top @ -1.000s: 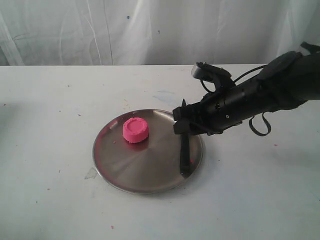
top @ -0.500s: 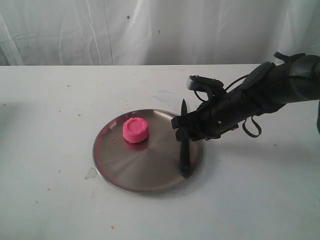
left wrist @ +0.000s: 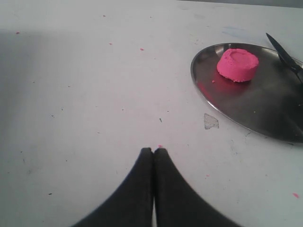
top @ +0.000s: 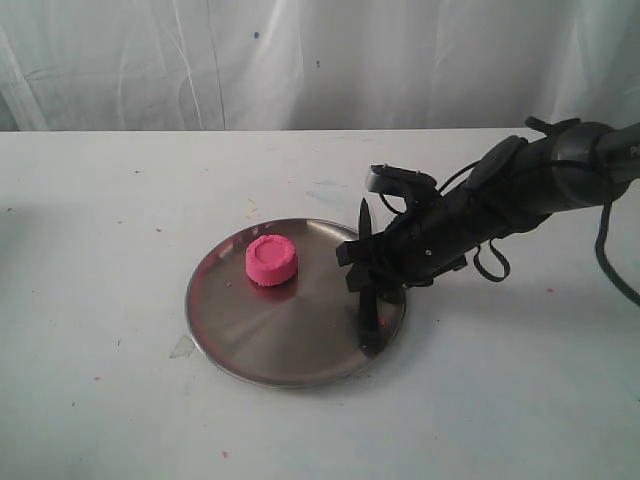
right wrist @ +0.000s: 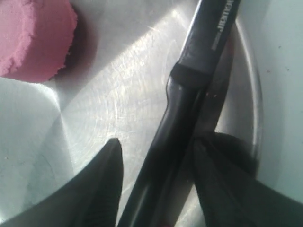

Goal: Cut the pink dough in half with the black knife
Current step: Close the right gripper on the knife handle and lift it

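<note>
The pink dough [top: 271,260] is a whole round puck on the far-left part of a steel plate [top: 280,340]. The black knife [top: 369,322] lies along the plate's right side, its tip pointing away from the camera. My right gripper [top: 365,275] is low over the knife's middle. In the right wrist view it [right wrist: 156,143] is open, one finger [right wrist: 102,189] on each side of the handle [right wrist: 189,94], with a gap showing on one side. The dough [right wrist: 33,38] lies off to the side. My left gripper [left wrist: 153,150] is shut and empty over bare table, well away from the dough [left wrist: 237,64].
The plate [left wrist: 265,109] rests on a white table [top: 100,380] speckled with pink crumbs. A white curtain [top: 200,60] hangs behind the table. The left arm does not show in the exterior view.
My right arm has come down and a little left, so its open fingers now straddle the knife. Knife, dough and plate have not moved.
</note>
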